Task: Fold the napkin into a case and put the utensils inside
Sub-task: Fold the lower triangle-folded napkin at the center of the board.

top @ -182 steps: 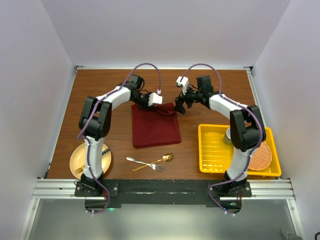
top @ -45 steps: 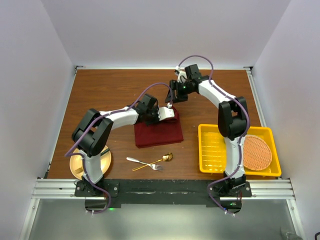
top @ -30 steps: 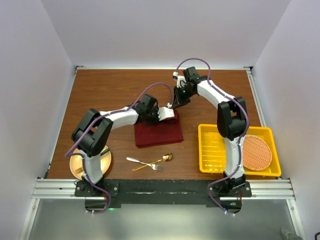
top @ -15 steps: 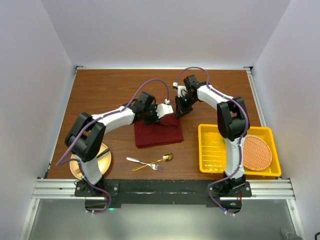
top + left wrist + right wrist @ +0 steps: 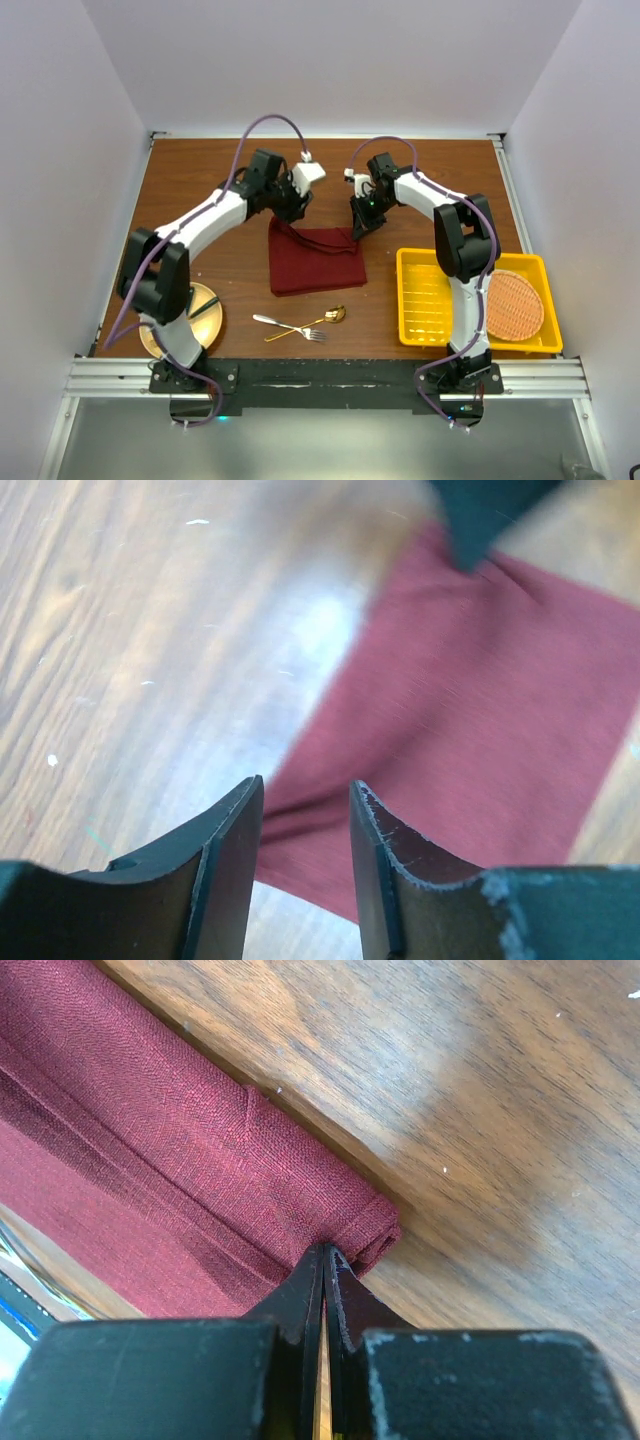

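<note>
While the left claw [image 5: 305, 788] stood apart above the worktop [image 5: 200, 180], the right claw [image 5: 323, 1252] was clamped on the napkin [image 5: 315, 265] at its folded corner.

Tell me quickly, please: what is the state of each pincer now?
Left pincer: open, holding nothing, above the napkin.
Right pincer: closed, tips at the napkin's folded corner; whether it pinches cloth cannot be told.

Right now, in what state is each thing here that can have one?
napkin, folded, on table.
left gripper, open, empty.
right gripper, shut on napkin's corner.
fork, on table, crossing spoon.
spoon, on table, outside napkin.
tray, holding woven mat.
</note>
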You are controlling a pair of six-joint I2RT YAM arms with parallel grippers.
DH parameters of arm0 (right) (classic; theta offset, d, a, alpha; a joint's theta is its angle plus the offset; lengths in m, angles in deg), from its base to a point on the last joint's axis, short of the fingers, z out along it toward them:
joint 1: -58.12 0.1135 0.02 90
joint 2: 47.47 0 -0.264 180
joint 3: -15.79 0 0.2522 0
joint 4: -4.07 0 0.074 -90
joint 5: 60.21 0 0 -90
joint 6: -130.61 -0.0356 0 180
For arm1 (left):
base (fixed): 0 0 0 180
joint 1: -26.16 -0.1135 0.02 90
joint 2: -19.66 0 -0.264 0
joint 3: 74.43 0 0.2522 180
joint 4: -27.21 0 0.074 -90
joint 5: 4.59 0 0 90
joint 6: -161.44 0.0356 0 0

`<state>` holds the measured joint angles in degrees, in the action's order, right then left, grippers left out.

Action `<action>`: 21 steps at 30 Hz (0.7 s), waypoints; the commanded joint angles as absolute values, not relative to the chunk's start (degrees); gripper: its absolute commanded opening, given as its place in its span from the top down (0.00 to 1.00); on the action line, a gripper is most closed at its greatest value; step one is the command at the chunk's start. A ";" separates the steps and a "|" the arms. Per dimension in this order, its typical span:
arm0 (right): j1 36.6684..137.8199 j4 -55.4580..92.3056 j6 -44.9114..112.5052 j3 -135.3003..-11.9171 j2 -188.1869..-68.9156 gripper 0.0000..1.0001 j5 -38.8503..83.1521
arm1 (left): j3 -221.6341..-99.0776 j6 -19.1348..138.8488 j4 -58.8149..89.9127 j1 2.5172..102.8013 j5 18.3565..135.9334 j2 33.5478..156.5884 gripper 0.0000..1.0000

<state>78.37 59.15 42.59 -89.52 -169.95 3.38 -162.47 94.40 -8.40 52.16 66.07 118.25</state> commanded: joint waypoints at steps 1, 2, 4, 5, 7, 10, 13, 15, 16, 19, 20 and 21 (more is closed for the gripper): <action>78.77 58.52 44.48 -89.21 -167.09 1.00 5.01 | -170.62 86.21 -10.90 48.58 62.73 125.12 0.55; 78.77 58.52 44.57 -89.21 -167.09 1.00 5.01 | -172.19 84.72 -10.90 47.79 62.38 126.09 0.54; 78.77 58.61 44.83 -89.21 -167.00 1.00 5.01 | -173.87 84.01 -11.60 47.52 62.03 128.90 0.53; 78.77 58.61 44.83 -89.12 -167.09 1.00 5.01 | -175.10 83.48 -12.56 47.26 61.68 129.78 0.53; 78.77 58.61 44.92 -89.21 -167.09 1.00 5.18 | -176.07 83.39 -14.06 47.25 61.50 132.24 0.53; 78.68 58.87 45.18 -89.38 -167.00 1.00 4.92 | -177.57 84.00 -20.28 46.64 60.27 134.44 0.57; 78.77 58.96 45.18 -89.47 -167.09 1.00 4.83 | -175.82 85.05 -22.67 45.94 58.69 133.75 0.68; 78.77 59.05 45.18 -89.73 -167.26 1.00 4.92 | -173.54 85.76 -23.12 45.85 58.16 132.00 0.72; 78.77 59.14 45.18 -89.91 -167.44 1.00 4.92 | -172.31 86.55 -23.73 45.85 58.16 131.55 0.75; 78.77 59.40 45.27 -90.43 -167.62 1.00 4.83 | -170.03 88.13 -24.96 45.85 57.63 130.41 0.83; 78.77 59.57 45.27 -90.44 -167.70 1.00 4.83 | -169.23 88.22 -24.70 45.85 57.81 129.97 0.84; 78.77 59.49 45.27 -90.61 -167.79 1.00 4.66 | -168.26 88.22 -24.26 45.85 57.98 129.79 0.84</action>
<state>78.48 59.15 43.92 -89.52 -169.95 3.40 -171.04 86.49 -22.43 46.17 59.87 133.44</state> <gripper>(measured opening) 0.008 0.167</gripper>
